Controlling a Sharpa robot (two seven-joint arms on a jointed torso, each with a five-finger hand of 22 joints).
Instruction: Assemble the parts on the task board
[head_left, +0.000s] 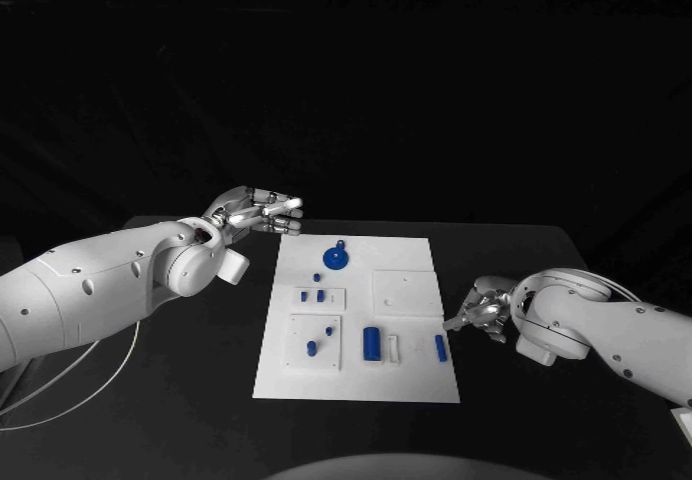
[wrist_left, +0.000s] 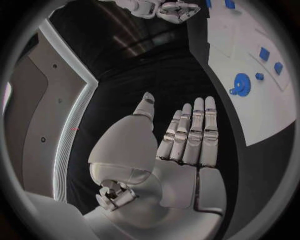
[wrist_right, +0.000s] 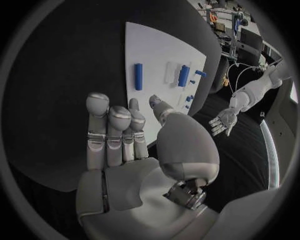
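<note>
Centrally on the black table (head_left: 188, 400) lies the white task board (head_left: 411, 250), carrying eight blue parts: one round piece (head_left: 335, 260), seven others. Left hand (head_left: 260, 213) and right hand (head_left: 483, 312) flank it, fingers close together, empty.

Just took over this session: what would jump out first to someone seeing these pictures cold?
The white task board glows mid-table against black, dotted with small blue parts, a round one near its far end. The left robot hand hangs open beyond the board's far left corner; the right robot hand hangs empty beside its right edge.
</note>
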